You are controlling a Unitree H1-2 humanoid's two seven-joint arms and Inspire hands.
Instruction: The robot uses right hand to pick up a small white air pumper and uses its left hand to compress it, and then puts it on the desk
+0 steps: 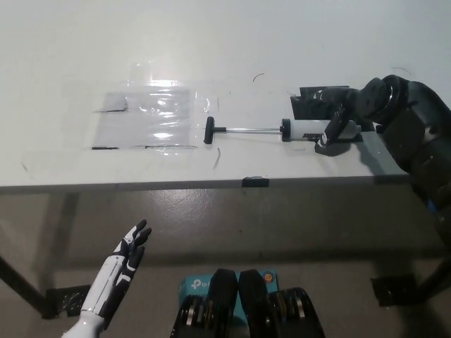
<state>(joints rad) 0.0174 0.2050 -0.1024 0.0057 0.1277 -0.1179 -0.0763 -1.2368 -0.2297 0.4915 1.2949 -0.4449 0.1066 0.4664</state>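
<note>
The small air pump (303,129) lies on the white desk (225,63) with its white barrel at the right. Its thin metal rod (248,129) is pulled out leftward and ends in a black T-handle (209,130). My black right hand (342,120) rests on the barrel's right end, still open, thumb across it; the pump still lies flat on the desk. My white left hand (128,255) hangs open at the lower left, below the desk's front edge and far from the pump.
A clear plastic sheet (151,118) is taped to the desk left of the pump handle. A black patch (310,103) lies behind the barrel. A small black clip (255,182) sits on the desk's front edge.
</note>
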